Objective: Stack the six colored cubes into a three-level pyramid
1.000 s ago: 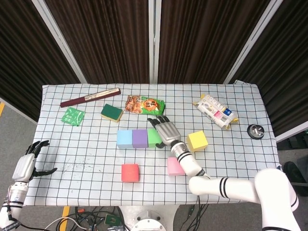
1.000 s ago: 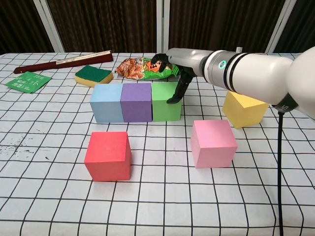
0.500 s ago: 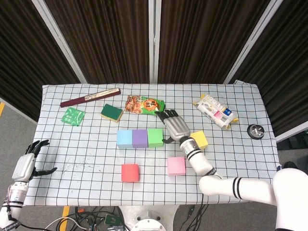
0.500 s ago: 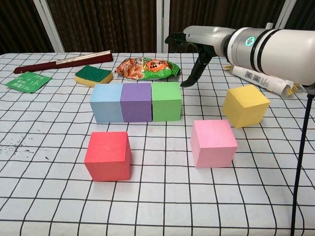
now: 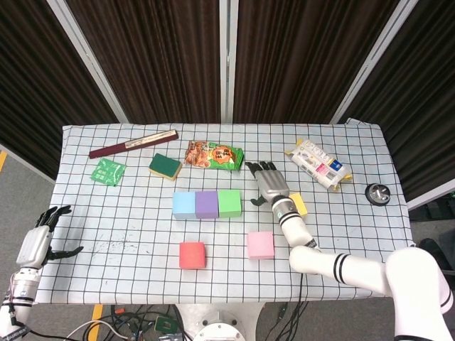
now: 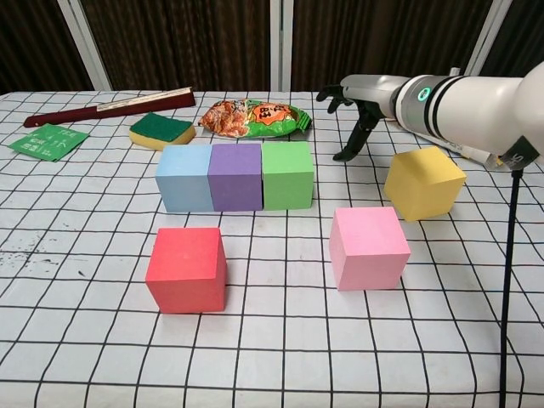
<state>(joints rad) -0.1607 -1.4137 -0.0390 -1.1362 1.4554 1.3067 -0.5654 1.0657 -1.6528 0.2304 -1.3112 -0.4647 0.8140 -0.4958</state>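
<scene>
A blue cube (image 5: 184, 204), a purple cube (image 5: 206, 204) and a green cube (image 5: 229, 203) stand touching in a row mid-table. In front of them lie a red cube (image 5: 192, 254) and a pink cube (image 5: 261, 244), apart from each other. A yellow cube (image 6: 423, 181) sits to the right, partly hidden behind my right hand (image 5: 269, 184) in the head view. That hand (image 6: 355, 109) hovers open above the table between the green and yellow cubes, holding nothing. My left hand (image 5: 40, 239) hangs open off the table's left edge.
Along the back lie a dark red stick (image 5: 133, 143), a green sachet (image 5: 108, 171), a green sponge (image 5: 164, 165), an orange snack bag (image 5: 213, 154) and a white packet (image 5: 318, 164). A small black round thing (image 5: 377, 193) sits at the right edge.
My right hand has left the green cube's side and moved right, toward the yellow cube. The cubes and the left hand have not moved.
</scene>
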